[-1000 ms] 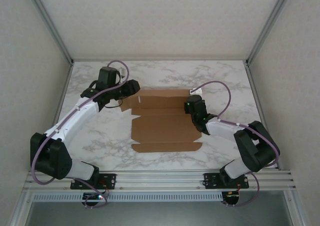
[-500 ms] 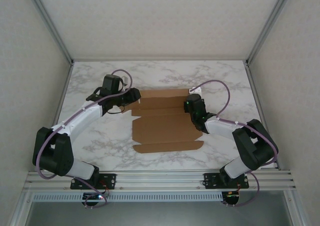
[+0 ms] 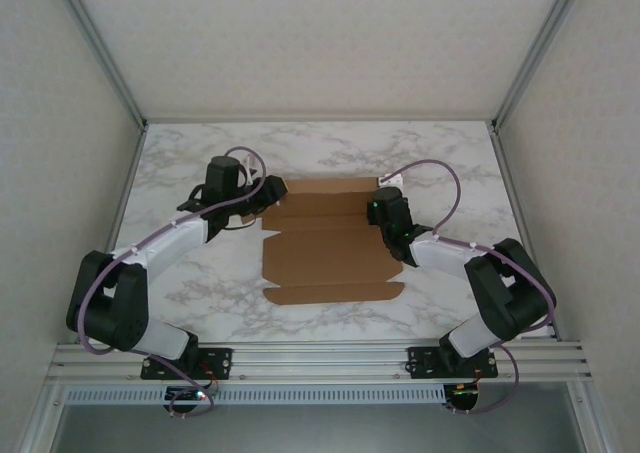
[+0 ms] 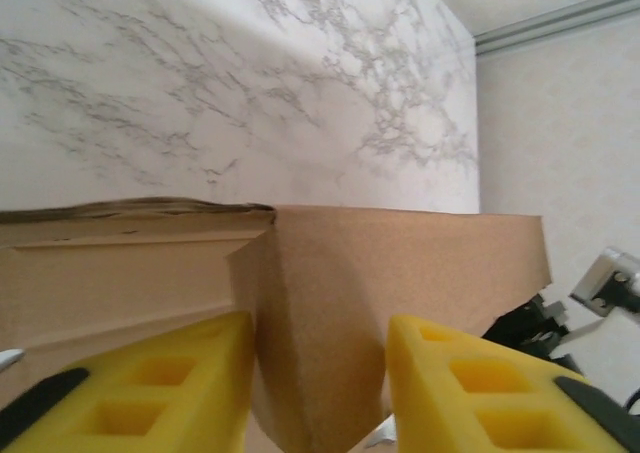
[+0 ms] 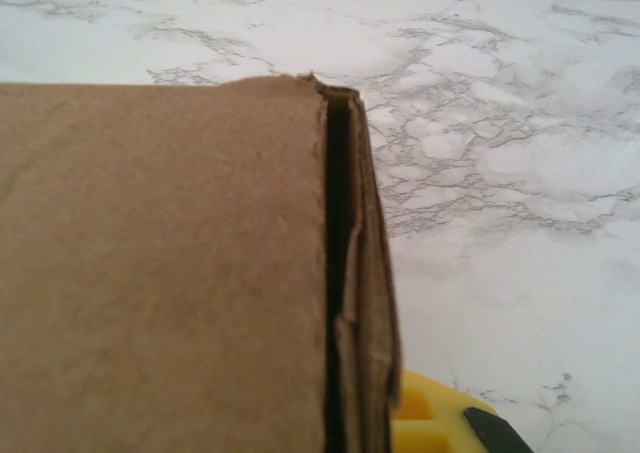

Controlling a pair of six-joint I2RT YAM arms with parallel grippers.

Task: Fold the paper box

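Brown cardboard, the paper box (image 3: 330,253) lies mostly flat mid-table on the white marble-patterned table (image 3: 200,263), between the two arms. The left gripper (image 3: 270,193) sits at the box's far left corner. In its wrist view the yellow fingers (image 4: 170,383) stand partly apart, with a raised flap (image 4: 400,263) between them; whether they press it cannot be told. The right gripper (image 3: 378,201) is at the far right edge, closed down on a doubled layer of cardboard (image 5: 160,263), with one yellow finger (image 5: 430,413) peeking out beneath.
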